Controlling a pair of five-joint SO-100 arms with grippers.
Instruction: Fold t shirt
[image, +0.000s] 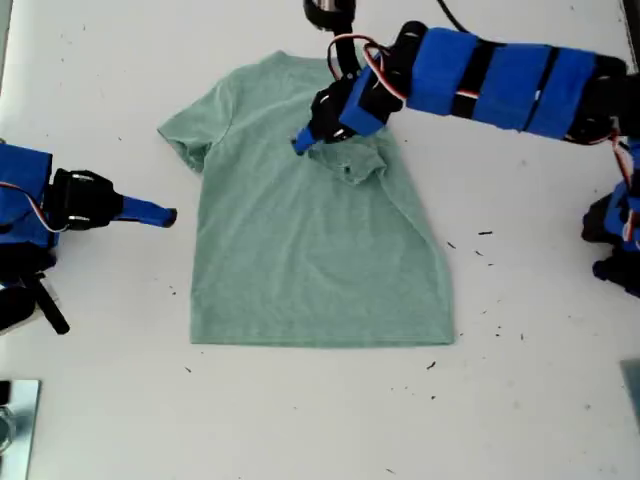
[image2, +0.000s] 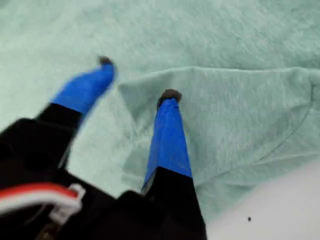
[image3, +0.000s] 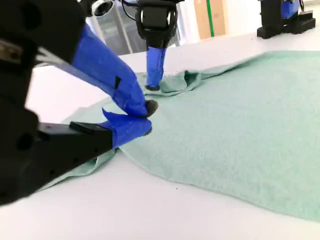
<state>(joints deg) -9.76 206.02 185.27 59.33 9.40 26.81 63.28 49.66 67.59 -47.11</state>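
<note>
Robot lab bench, white table (image: 300, 420), cardboard boxes (image3: 210, 17) behind

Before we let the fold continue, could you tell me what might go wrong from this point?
1. My first claw is open with one finger resting on the folded-in sleeve; pulling away could drag that flap open.
2. That sleeve lies bunched rather than flat on the t shirt, so later folds may come out lumpy.
3. My second claw is shut beside the other sleeve; it probably cannot grab cloth until it opens.
</note>
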